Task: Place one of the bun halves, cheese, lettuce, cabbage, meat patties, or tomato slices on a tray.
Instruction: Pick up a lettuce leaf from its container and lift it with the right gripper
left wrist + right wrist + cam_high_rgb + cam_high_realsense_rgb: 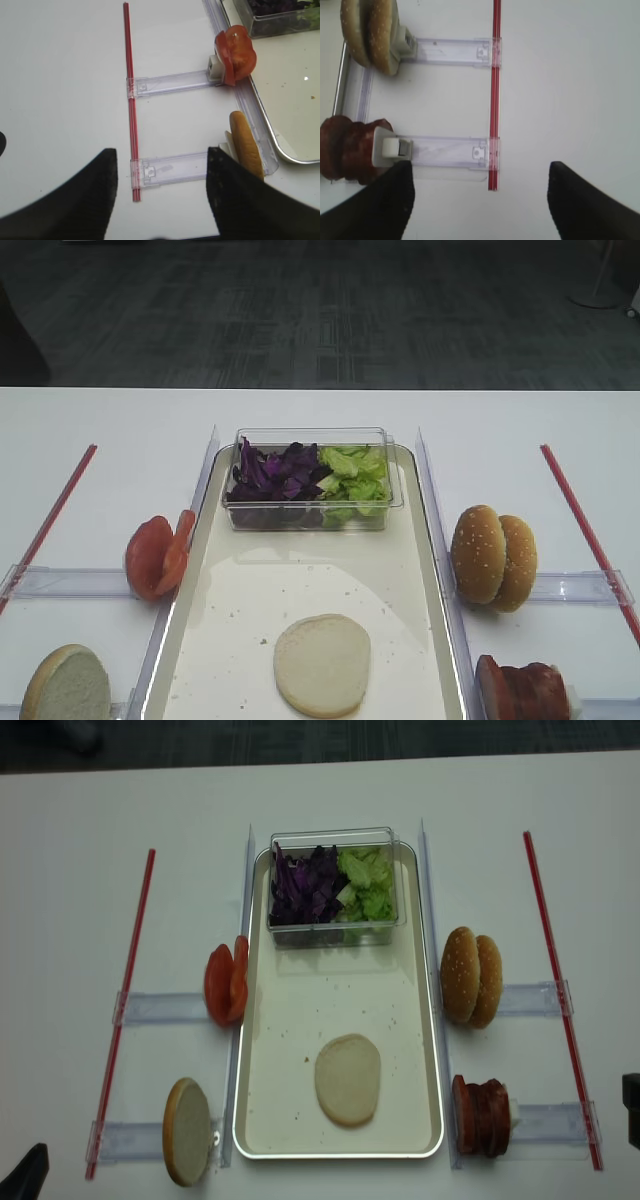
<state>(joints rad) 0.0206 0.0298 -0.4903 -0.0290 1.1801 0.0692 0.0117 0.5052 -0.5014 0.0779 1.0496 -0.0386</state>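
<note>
We see the white table (60, 840) carrying the cream tray (280, 1050) at its middle, with one flat pale bun half (348, 1079) lying on the tray's near part. At the tray's far end sits a clear tub (335, 840) holding purple cabbage (305, 885) on the left and lettuce (368, 885) on the right.

Both arms are drawn back toward the near edge of the table, off the tray. The right claw (480, 200) hangs over bare table just right of the meat patties (345, 147), its two dark fingers (580, 200) spread wide with nothing between them. The left claw (160, 195) hovers likewise, jaws apart and empty, with an upright bun half (246, 142) just beside its right finger.

The overhead views barely catch the claws, only dark tips at the lower corners. They do show the whole layout: tomato slices (227, 983) left of the tray, sesame bun halves (472, 976) to its right. The wrist views alone show the clear plastic holders (450, 151) and red strips (494, 95) up close.
</note>
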